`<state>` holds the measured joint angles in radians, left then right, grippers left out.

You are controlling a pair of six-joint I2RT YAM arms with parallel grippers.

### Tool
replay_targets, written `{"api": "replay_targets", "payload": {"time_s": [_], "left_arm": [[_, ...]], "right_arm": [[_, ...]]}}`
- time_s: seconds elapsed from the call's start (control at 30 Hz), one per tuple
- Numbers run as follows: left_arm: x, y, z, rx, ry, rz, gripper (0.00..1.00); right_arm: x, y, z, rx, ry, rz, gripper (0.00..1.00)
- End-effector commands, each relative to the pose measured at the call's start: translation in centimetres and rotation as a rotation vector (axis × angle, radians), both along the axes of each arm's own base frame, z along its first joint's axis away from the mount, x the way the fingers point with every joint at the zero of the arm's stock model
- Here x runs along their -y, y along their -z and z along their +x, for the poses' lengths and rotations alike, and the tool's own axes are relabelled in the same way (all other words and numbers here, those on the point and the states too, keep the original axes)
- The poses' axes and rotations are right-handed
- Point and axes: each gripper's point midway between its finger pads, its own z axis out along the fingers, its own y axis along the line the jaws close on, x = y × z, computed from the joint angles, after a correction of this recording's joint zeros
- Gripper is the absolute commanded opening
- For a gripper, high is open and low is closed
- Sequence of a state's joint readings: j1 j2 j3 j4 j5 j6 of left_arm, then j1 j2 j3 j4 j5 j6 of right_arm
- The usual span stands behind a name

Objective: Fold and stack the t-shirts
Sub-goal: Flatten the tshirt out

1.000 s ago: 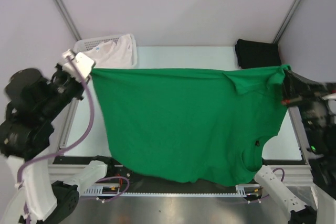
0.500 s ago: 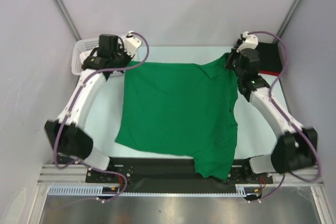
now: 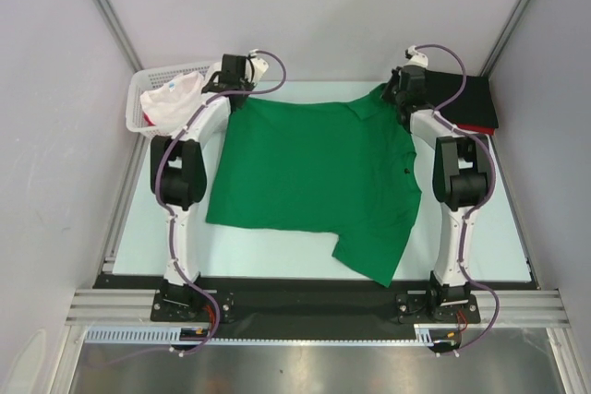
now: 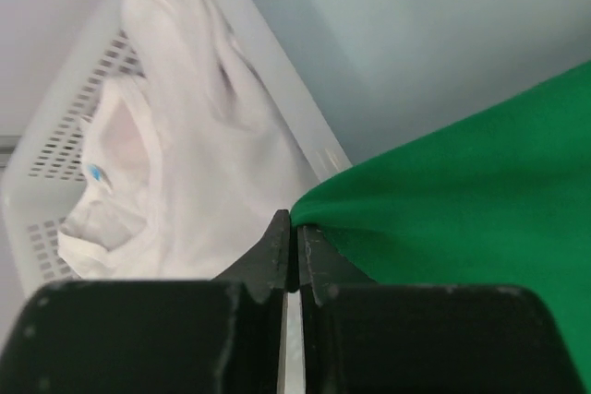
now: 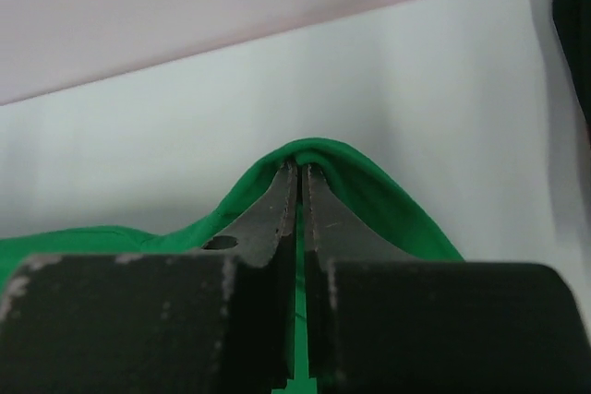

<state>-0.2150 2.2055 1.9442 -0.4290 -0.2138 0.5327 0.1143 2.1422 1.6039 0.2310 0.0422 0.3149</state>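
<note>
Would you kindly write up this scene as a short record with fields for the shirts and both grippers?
green shirt: spread open on the table
left gripper: fingers shut on the green shirt's far left corner, beside the basket
right gripper: fingers shut on its far right corner
white shirt: bunched in the basket
black shirt: folded, far right
red shirt: only an edge shows under the black shirt
stage: green shirt not yet folded

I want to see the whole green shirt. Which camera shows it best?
Top external: the green t-shirt lies spread out, nearly all visible. Left wrist shows only a corner pinched in the left tool; right wrist, just a fold in the right tool.
</note>
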Motion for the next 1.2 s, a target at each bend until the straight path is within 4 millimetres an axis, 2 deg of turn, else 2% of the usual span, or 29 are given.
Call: {"api": "replay_targets", "payload": {"time_s": [0.0,0.03,0.07,0.1,0.13,0.17,0.2,0.23,0.27,0.3,0.37,0.43,0.47,0.5,0.57,0.6,0.63,0.67,0.7,0.73,0.77,0.8,0.87,0.9,0.93,0.97,1.07,1.13,1.17], "left_arm": [[-0.8,-6.2,4.3,0.256,-0.107,-0.005,0.07],[-1.3,-6.5,4.7,0.281,-0.139,0.010,0.18],[-1.3,-5.2,5.2,0.268,-0.147,0.015,0.27],[-1.2,-6.2,5.8,0.293,-0.153,0.009,0.55],[-1.1,-5.6,5.8,0.269,-0.153,0.016,0.69],[-0.9,-4.8,5.9,0.252,-0.155,0.016,0.78],[-0.7,-5.6,6.0,0.262,-0.156,0.007,0.87],[-0.6,-5.6,5.6,0.242,-0.152,0.007,0.89],[0.0,-7.1,5.2,0.257,-0.132,-0.013,0.91],[0.2,-6.8,4.6,0.241,-0.120,-0.012,0.94],[1.5,-8.2,3.6,0.242,-0.062,-0.049,0.95],[2.4,-10.4,1.3,0.233,-0.003,-0.071,0.95],[3.1,-10.8,0.3,0.216,0.036,-0.076,0.95],[4.0,-11.6,-1.7,0.193,0.114,-0.102,0.95],[5.2,-10.7,-4.9,0.108,0.234,-0.066,0.93],[5.2,-9.7,-8.1,0.041,0.295,-0.055,0.88],[5.4,-8.8,-9.8,0.005,0.375,-0.015,0.87],[5.1,-5.6,-12.5,-0.087,0.422,0.012,0.85],[4.6,-4.2,-14.5,-0.145,0.468,0.042,0.82],[3.7,-4.9,-16.1,-0.128,0.518,0.112,0.80],[2.9,-3.9,-17.3,-0.153,0.537,0.156,0.77],[1.6,-0.4,-19.9,-0.242,0.553,0.201,0.76],[-1.0,2.2,-23.5,-0.318,0.598,0.321,0.74],[-1.8,2.7,-24.3,-0.325,0.605,0.354,0.74],[-2.9,3.2,-24.9,-0.332,0.613,0.407,0.75],[-3.7,4.3,-26.4,-0.352,0.618,0.421,0.75],[-4.6,5.7,-27.8,-0.395,0.659,0.393,0.77],[-5.0,6.9,-28.4,-0.429,0.668,0.376,0.77],[-5.2,7.4,-28.4,-0.436,0.660,0.384,0.77]], "right_arm": [[0.3,-5.8,3.7,0.164,0.037,0.046,0.03],[0.5,-5.5,4.2,0.159,0.046,0.048,0.05],[0.7,-5.8,4.6,0.162,0.055,0.052,0.08],[1.1,-4.2,5.0,0.125,0.065,0.050,0.15],[1.1,-5.9,5.7,0.152,0.062,0.053,0.38],[1.1,-6.2,6.0,0.146,0.057,0.051,0.50],[1.3,-5.1,5.8,0.087,0.054,0.029,0.60],[1.5,-6.9,6.3,0.107,0.057,0.022,0.76],[1.7,-7.4,6.2,0.099,0.060,0.012,0.79],[2.0,-6.8,5.5,0.043,0.066,-0.006,0.80],[2.4,-9.1,4.3,0.053,0.063,-0.028,0.82],[2.8,-9.6,2.4,-0.003,0.073,-0.043,0.82],[3.3,-12.0,0.7,0.007,0.084,-0.043,0.82],[3.6,-10.0,-1.4,-0.078,0.095,-0.055,0.83],[4.4,-8.8,-4.7,-0.141,0.129,-0.053,0.84],[4.7,-7.7,-8.4,-0.190,0.134,-0.049,0.84],[4.5,-7.0,-10.2,-0.214,0.126,-0.036,0.84],[4.4,-6.6,-12.2,-0.241,0.129,-0.007,0.85],[4.2,-4.5,-15.5,-0.300,0.115,0.007,0.85],[3.5,-4.0,-17.3,-0.325,0.088,0.037,0.85],[3.3,-2.6,-19.1,-0.371,0.088,0.059,0.85],[2.9,-0.9,-22.3,-0.435,0.089,0.085,0.85],[2.4,1.5,-26.0,-0.543,0.089,0.110,0.85],[1.5,1.4,-27.6,-0.553,0.088,0.136,0.84],[1.1,3.5,-29.8,-0.614,0.080,0.120,0.83],[0.7,4.2,-31.5,-0.660,0.075,0.093,0.83],[-0.8,5.9,-36.2,-0.748,0.063,0.031,0.83],[-2.0,6.5,-38.1,-0.784,0.048,0.054,0.82],[-1.6,7.1,-39.6,-0.807,0.061,0.050,0.82]]}}
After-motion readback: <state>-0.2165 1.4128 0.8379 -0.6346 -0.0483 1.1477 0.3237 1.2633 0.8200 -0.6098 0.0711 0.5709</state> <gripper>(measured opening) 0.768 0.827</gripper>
